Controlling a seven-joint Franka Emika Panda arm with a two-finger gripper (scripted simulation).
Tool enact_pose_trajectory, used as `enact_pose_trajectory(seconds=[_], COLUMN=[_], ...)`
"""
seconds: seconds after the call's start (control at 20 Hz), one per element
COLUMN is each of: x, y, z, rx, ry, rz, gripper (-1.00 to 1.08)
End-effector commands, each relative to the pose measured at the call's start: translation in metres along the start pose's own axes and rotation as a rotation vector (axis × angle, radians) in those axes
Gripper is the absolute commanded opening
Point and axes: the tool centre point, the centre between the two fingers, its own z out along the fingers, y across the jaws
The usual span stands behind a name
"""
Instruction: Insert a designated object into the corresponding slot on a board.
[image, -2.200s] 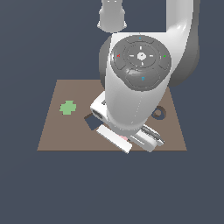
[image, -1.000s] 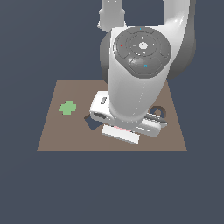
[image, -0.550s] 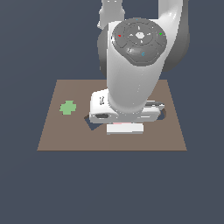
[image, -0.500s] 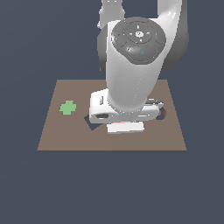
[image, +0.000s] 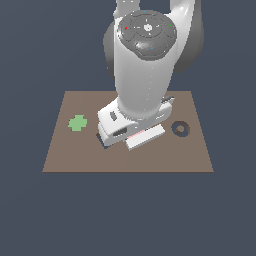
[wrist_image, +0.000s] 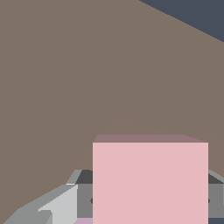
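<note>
In the wrist view the light pink square tile (wrist_image: 150, 179) fills the space between my grey fingers (wrist_image: 61, 203), and my gripper (wrist_image: 150, 194) is shut on it, just above the brown board (wrist_image: 87, 78). In the exterior view my white hand (image: 131, 125) hangs low over the middle of the board (image: 190, 155), and only a thin pink edge of the tile (image: 144, 135) shows under it. A dark sliver of the slot (image: 102, 141) peeks out at the hand's side toward the exterior view's left; the rest is hidden by the arm.
A green cross-shaped piece (image: 77, 122) lies on the board toward the exterior view's left. A dark round ring (image: 180, 128) sits toward its right. The bulky arm (image: 145, 65) blocks the board's middle and back.
The wrist has turned, swinging the hand from slanting one way to the other over the board's middle. The pink tile has stayed held throughout.
</note>
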Motion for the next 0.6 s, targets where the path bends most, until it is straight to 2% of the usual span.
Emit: enact_pose_trajectory(seconds=[0.0,0.55], x=[-0.005,-0.025], y=[0.002,0.015], z=[-0.001,-0.002], rx=[-0.001,-0.001], ry=[0.001,0.001], rz=[-0.100,-0.518], gripper=[-1.00,-1.00])
